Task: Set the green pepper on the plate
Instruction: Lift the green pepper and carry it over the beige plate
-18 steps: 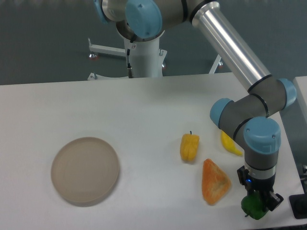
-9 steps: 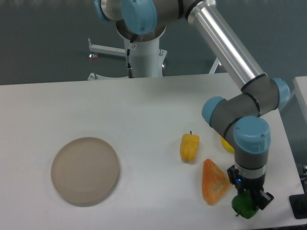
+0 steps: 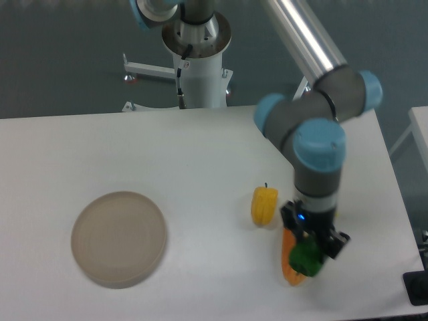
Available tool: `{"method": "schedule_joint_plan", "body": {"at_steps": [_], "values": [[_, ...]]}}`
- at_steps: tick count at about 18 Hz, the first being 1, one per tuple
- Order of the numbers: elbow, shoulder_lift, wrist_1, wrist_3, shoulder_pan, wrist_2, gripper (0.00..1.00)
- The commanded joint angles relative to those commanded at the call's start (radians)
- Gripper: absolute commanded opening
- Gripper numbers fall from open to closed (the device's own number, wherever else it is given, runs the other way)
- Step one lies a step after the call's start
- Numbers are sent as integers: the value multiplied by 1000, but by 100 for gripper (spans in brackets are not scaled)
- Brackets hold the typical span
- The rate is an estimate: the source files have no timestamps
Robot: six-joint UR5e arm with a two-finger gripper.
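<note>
The green pepper [image 3: 307,258] hangs in my gripper [image 3: 310,253], which is shut on it well above the table at the lower right. It hovers over an orange wedge-shaped food item [image 3: 290,264], hiding most of it. The plate [image 3: 118,237], a round beige disc, lies flat on the table at the lower left, far from the gripper.
A yellow-orange pepper [image 3: 264,204] with a dark stem stands just left of the gripper. The arm's wrist and elbow [image 3: 314,134] lean over the right side of the table. The robot base [image 3: 198,67] stands behind the table's far edge.
The gripper has carried the green pepper leftward and slightly up, from the table's lower right corner to over the orange wedge. The yellow item behind the arm is now hidden.
</note>
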Motion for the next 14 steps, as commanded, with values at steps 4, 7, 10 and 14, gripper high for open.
{"method": "schedule_joint_plan", "body": {"at_steps": [4, 7, 10, 14], "values": [[-78, 43, 3, -193, -90, 5, 30], [-115, 54, 9, -363, -167, 8, 30], [-122, 54, 12, -534, -226, 3, 30], [-125, 37, 24, -727, -301, 2, 30]]}}
